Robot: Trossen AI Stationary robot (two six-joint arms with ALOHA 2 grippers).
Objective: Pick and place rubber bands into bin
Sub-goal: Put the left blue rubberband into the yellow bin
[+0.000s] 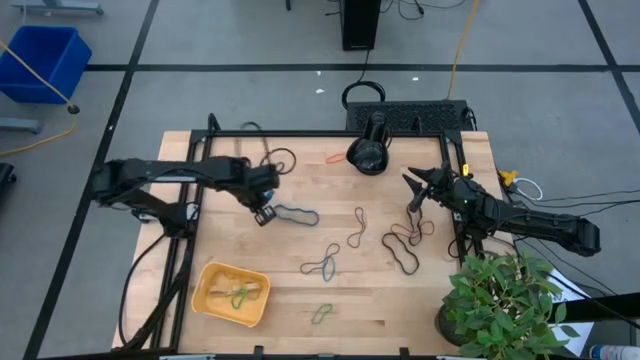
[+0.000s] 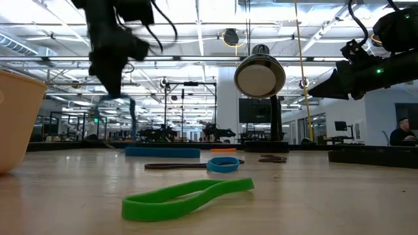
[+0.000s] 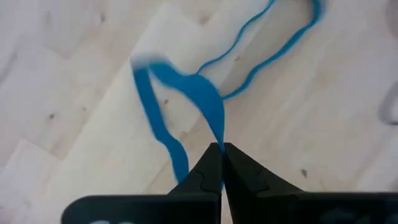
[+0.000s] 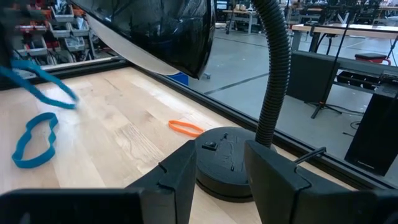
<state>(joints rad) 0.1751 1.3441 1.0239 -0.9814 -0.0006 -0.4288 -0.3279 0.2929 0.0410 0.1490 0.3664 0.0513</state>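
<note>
Left gripper (image 3: 219, 149) has its jaws pinched shut on a blue rubber band (image 3: 199, 93), ready for carrying to the bin (image 1: 232, 294). Right gripper (image 4: 217, 162) waits with jaws parted, holding nothing.

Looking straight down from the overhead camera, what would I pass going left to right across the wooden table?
Orange-yellow bin → left gripper pinching a blue rubber band → green rubber band → black desk lamp → right gripper → potted plant.
</note>
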